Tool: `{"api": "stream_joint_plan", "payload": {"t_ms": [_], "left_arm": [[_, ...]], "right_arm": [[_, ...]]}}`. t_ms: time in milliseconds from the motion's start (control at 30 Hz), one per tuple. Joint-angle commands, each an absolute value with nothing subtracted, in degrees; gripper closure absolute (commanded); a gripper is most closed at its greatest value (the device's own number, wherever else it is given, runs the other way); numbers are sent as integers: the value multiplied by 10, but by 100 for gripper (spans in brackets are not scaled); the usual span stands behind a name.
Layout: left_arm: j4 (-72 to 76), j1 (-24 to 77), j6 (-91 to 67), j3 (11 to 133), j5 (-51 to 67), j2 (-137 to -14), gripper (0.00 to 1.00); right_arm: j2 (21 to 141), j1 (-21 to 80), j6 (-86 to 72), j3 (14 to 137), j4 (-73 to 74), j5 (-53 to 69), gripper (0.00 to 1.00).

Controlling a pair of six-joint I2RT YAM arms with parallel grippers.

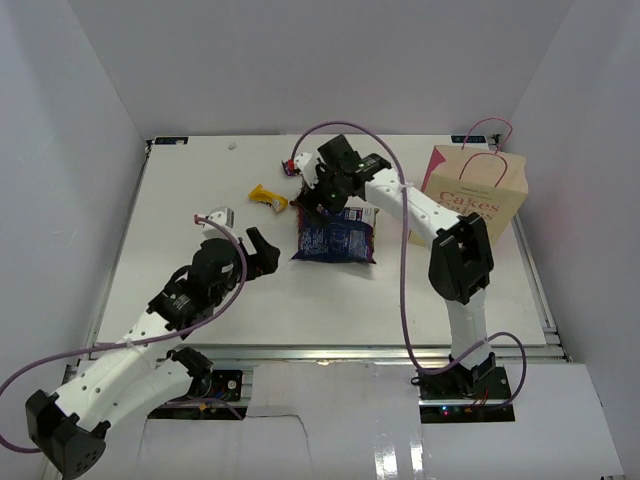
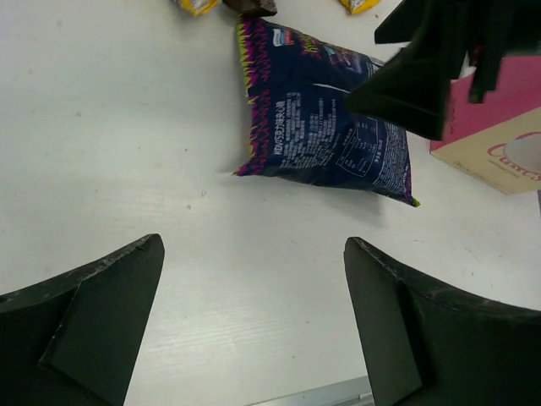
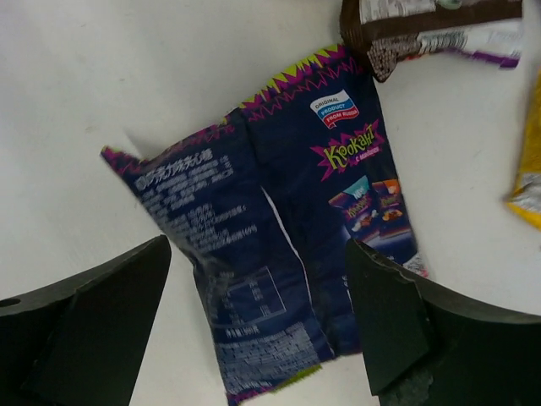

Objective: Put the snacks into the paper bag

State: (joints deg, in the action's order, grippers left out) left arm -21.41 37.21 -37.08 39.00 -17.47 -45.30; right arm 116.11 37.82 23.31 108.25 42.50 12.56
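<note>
The large dark-blue crinkly bag point(image 1: 336, 238) lies flat mid-table, back side up; it also shows in the left wrist view point(image 2: 325, 127) and the right wrist view point(image 3: 270, 228). My right gripper point(image 1: 318, 200) is open well above its far end, not gripping. My left gripper point(image 1: 262, 252) is open and empty, left of the bag. A yellow packet point(image 1: 268, 197) lies left of the right gripper. A dark purple-brown candy bar point(image 3: 431, 30) lies beyond the bag. The paper bag point(image 1: 470, 195) stands upright at the right.
A small red and purple wrapped piece point(image 1: 291, 166) lies at the far middle. The right arm's purple cable loops over the table. White walls close in the back and sides.
</note>
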Motion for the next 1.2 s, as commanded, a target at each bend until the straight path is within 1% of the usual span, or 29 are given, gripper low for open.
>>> {"api": "stream_joint_plan", "payload": {"t_ms": [0, 33, 100, 133, 167, 300, 467, 567, 600, 667, 700, 767, 800, 867, 900, 967, 1000, 1067, 1167], "left_arm": [[-298, 369, -472, 375, -208, -380, 2], [-308, 369, -478, 374, -210, -370, 2], [-337, 369, -492, 372, -214, -354, 2], [-348, 369, -497, 373, -215, -343, 2], [-356, 369, -500, 373, -214, -338, 2], [-388, 369, -517, 370, -211, -323, 2], [-398, 369, -529, 366, -209, -314, 2], [-399, 369, -535, 359, -209, -311, 2], [-399, 369, -537, 358, -210, -311, 2], [-396, 369, -544, 352, -213, -312, 2], [-394, 369, -545, 351, -214, -312, 2], [-386, 369, -538, 352, -215, -319, 2], [-384, 369, -534, 355, -215, -322, 2], [-381, 369, -522, 362, -216, -328, 2], [-380, 369, -519, 364, -217, -333, 2], [-377, 369, -513, 366, -216, -337, 2], [-375, 369, -512, 365, -216, -337, 2], [-367, 369, -510, 363, -214, -337, 2], [-356, 369, -508, 359, -213, -332, 2]], "right_arm": [[1191, 388, 78, 1124, 346, 5, 11], [1217, 389, 56, 1133, 336, -26, 5], [1244, 395, 15, 1161, 314, -52, 3], [1267, 400, 9, 1170, 309, -73, 8], [1278, 403, 5, 1178, 306, -82, 10], [1327, 415, 4, 1185, 300, -83, 10], [1354, 418, 9, 1158, 293, -133, 10], [1339, 416, 6, 1118, 297, -112, 5], [1332, 415, 7, 1099, 297, -94, 0], [1325, 414, 4, 1080, 298, -71, 9], [1326, 415, 4, 1068, 300, -53, 18], [1329, 413, 4, 1061, 303, -34, 32], [1332, 410, -5, 1057, 304, -18, 46], [1330, 407, -10, 1056, 307, -5, 61], [1327, 403, -8, 1055, 307, 16, 74], [1311, 399, -3, 1056, 308, 32, 84], [1303, 394, 15, 1057, 308, 49, 92], [1271, 385, 28, 1059, 305, 78, 92], [1217, 358, 68, 1062, 304, 184, 92]]}}
